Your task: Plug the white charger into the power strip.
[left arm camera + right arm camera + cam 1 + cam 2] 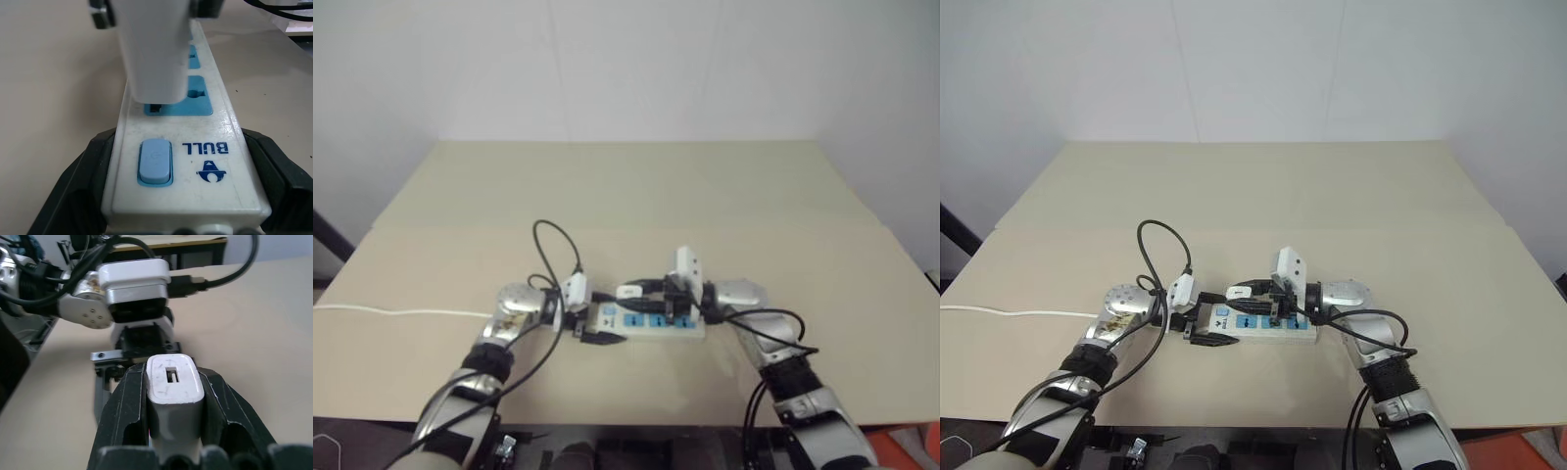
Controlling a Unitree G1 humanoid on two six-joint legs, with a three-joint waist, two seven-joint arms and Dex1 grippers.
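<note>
Out at the left edge of the beige table (1263,186), a thin white cord (1009,314) is trailing in across the top toward the robot's left arm. The left gripper (1206,325) is reaching in sideways from that side, its two black fingers (73,191) spread around the switch end of the power strip (1263,328) and pressing its two long sides, so the strip is sitting clamped between them, flat on the table. In the left wrist view the blue rocker switch (155,162) is sitting nearest the gripper, with the first blue socket face just past it (the printed brand mark is lying beside the switch).

Over that first socket the white charger (154,49) is standing upright, its lower end a little above the socket face; whether its pins are in I cannot tell.

Coming in from the right, the right gripper (1252,291) is pointing roughly level toward the left one, its fingers (124,416) closed tight on the charger's two sides. In its own wrist view the charger's top face, with a small slot in it, is showing between the black fingers, above the strip.
</note>
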